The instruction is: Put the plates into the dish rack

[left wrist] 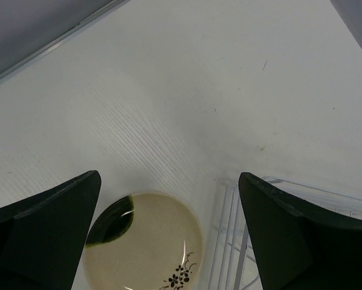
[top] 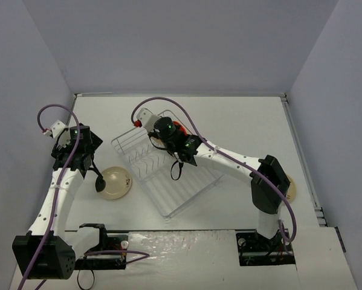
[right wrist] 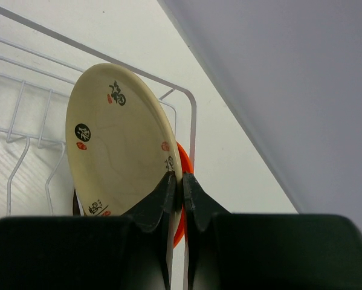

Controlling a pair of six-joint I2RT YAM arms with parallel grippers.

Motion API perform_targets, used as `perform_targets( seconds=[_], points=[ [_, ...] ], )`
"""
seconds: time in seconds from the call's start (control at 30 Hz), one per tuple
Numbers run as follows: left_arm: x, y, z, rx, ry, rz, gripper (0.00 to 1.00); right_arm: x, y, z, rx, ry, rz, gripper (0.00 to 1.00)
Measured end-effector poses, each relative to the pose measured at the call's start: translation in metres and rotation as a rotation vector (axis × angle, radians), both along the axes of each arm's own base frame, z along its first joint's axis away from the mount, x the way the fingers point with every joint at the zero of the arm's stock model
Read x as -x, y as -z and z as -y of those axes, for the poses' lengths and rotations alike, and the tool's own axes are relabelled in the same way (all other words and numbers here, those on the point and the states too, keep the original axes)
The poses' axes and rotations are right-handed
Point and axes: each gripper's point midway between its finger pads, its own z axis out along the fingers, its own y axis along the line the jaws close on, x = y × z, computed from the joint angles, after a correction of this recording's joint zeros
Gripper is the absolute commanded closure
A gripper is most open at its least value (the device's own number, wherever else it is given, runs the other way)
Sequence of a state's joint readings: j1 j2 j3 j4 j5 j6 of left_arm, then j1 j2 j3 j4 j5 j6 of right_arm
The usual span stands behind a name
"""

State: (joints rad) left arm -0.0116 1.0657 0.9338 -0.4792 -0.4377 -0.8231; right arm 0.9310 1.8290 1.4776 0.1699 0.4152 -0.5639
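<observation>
Right pincer (right wrist: 176,181): clenched; grasps the near rim of the held cream plate (right wrist: 117,145) between both fingertips (right wrist: 164,192).
Held cream plate: stands on edge, rising up and away from the right pincer; bears dark characters and small red marks on its face.
Orange-red plate (right wrist: 182,162): stands directly behind the held cream plate, on the far side from the right pincer; shows only as a thin crescent, and contact between the two is hard to judge.
Dish rack (right wrist: 193,121): white wire; lies under and around the right pincer, with its far corner just beyond both upright plates.
Divider prongs (top: 147,164): stand in a row in the dish rack, near the right pincer.
Left pincer (left wrist: 170,176): released, jaws spread wide; grasps nothing.
Flat cream plate (left wrist: 150,241): lies on the table (left wrist: 168,90) below the gap of the left pincer, just beside a corner of the dish rack; bears a dark flower sprig and a dark patch, possibly shadow.
Third cream plate (top: 291,188): lies flat, well to the right of the right pincer, partly hidden by that arm.
</observation>
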Motion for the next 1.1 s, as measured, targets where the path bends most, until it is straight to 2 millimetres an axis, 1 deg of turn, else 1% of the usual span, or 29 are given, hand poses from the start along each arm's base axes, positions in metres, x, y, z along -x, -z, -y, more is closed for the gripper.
perform_targets(
  seconds=[0.27, 0.5, 0.6, 0.73, 0.8, 0.97, 1.1],
  points=[
    [0.006, 0.005, 0.002, 0.036, -0.029, -0.004, 0.03, -0.003, -0.003, 0.009, -0.081, 0.116, 0.004, 1.00],
    [0.009, 0.003, 0.002, 0.038, -0.031, 0.005, 0.03, -0.011, -0.027, 0.022, -0.104, 0.225, 0.113, 1.00],
    [0.009, 0.003, 0.002, 0.037, -0.031, 0.006, 0.03, -0.013, -0.030, 0.024, -0.083, 0.229, 0.129, 1.00],
    [0.009, 0.003, 0.000, 0.033, -0.035, 0.006, 0.03, -0.010, -0.026, 0.022, -0.059, 0.215, 0.125, 1.00],
    [0.009, 0.003, 0.000, 0.032, -0.037, 0.006, 0.03, -0.007, -0.022, 0.017, -0.043, 0.200, 0.121, 1.00],
    [0.010, 0.003, -0.001, 0.028, -0.041, 0.006, 0.03, 0.000, -0.004, 0.005, 0.005, 0.169, 0.099, 1.00],
    [0.010, 0.003, -0.001, 0.027, -0.041, 0.006, 0.03, 0.003, 0.000, 0.001, 0.020, 0.155, 0.094, 1.00]
  ],
)
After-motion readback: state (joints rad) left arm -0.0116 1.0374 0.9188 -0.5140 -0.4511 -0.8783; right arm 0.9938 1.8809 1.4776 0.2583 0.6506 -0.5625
